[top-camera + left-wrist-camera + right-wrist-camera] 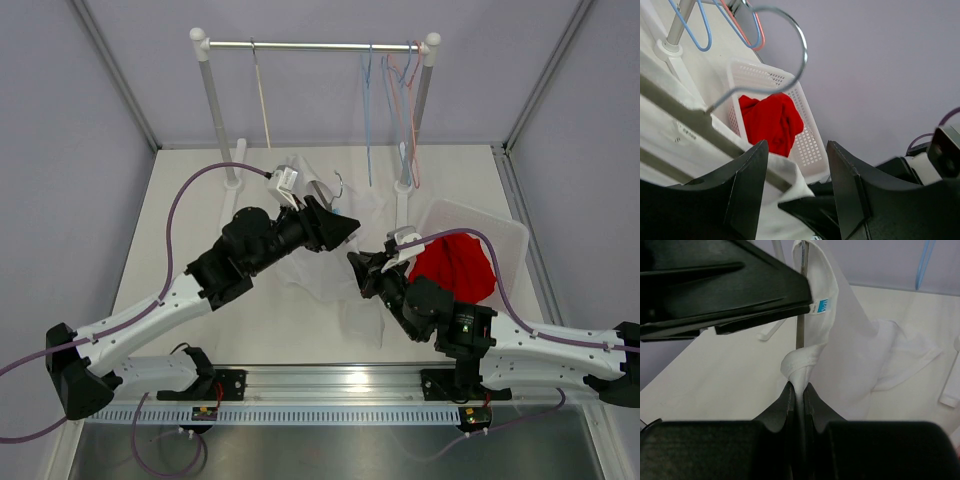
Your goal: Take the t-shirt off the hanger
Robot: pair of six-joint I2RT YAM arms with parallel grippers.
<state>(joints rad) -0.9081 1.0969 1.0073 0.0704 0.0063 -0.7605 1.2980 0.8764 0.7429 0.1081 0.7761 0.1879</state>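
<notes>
The white t-shirt (pixel 322 280) hangs from a pale hanger with a metal hook (pixel 801 47), held above the table. My left gripper (pixel 345 225) is part open at the hanger's bar (pixel 695 122), with the shirt's collar (pixel 790 182) between its fingers. In the right wrist view its black fingers (pixel 740 285) are at the shirt's neck. My right gripper (pixel 358 262) sits just below it and is shut on a twisted fold of the white t-shirt (pixel 850 350) at the collar (pixel 800 365), which runs taut into the pinch (pixel 800 387).
A white perforated basket (pixel 502 232) with a red garment (pixel 455 265) stands at the right; it also shows in the left wrist view (pixel 810 145). A clothes rail (pixel 320 45) on two white posts stands at the back, with several coloured wire hangers (pixel 395 100).
</notes>
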